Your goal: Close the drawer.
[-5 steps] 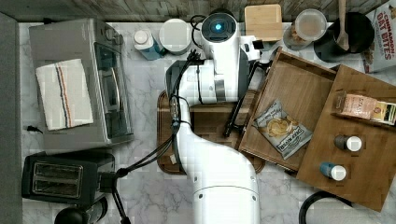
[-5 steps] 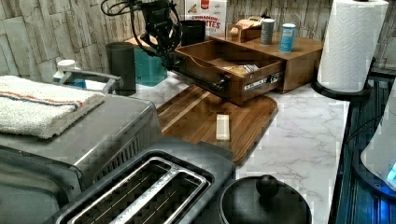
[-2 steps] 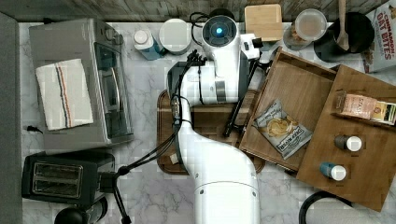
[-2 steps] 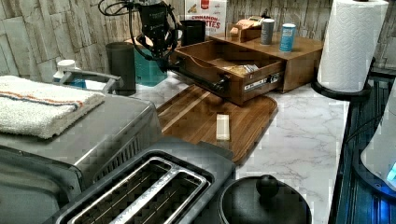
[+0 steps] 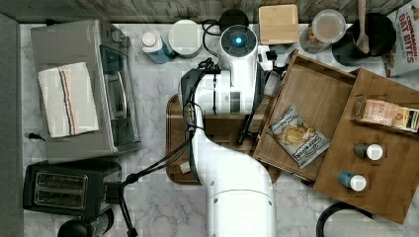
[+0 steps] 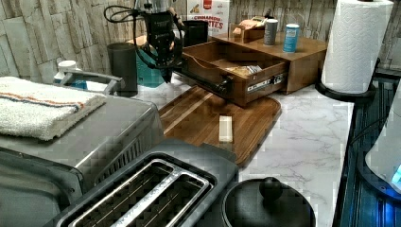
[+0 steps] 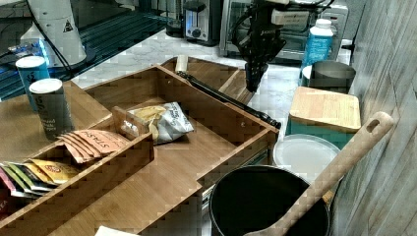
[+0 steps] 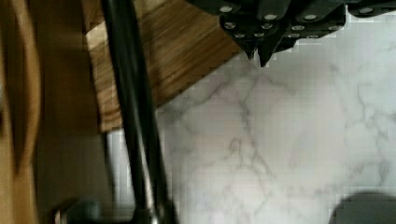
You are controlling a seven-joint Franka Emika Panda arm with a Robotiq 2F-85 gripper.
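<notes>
The wooden drawer [image 5: 316,94] stands pulled out from its unit, with a snack bag [image 5: 298,137] lying in it. It also shows in the left view [image 6: 255,85] and the right view [image 7: 196,142]. A black bar handle [image 6: 203,82] runs along its front [image 8: 154,51]. My gripper [image 6: 166,78] hangs shut and empty, tips pointing down over the marble counter. It sits just beside the far end of the handle [image 8: 135,116], apart from it. The right view shows the gripper [image 7: 252,86] beyond the drawer's front corner, and the wrist view shows its closed tips [image 8: 258,58].
A dark cutting board [image 5: 222,148] with a small pale block [image 6: 226,128] lies under the drawer front. A dark cup [image 6: 122,61] and a teal box with wooden lid [image 7: 324,115] stand close behind the gripper. A toaster oven [image 5: 84,89] and toaster [image 5: 69,187] fill the top view's left.
My gripper has sunk a little lower beside the handle's end. The drawer has stayed where it was.
</notes>
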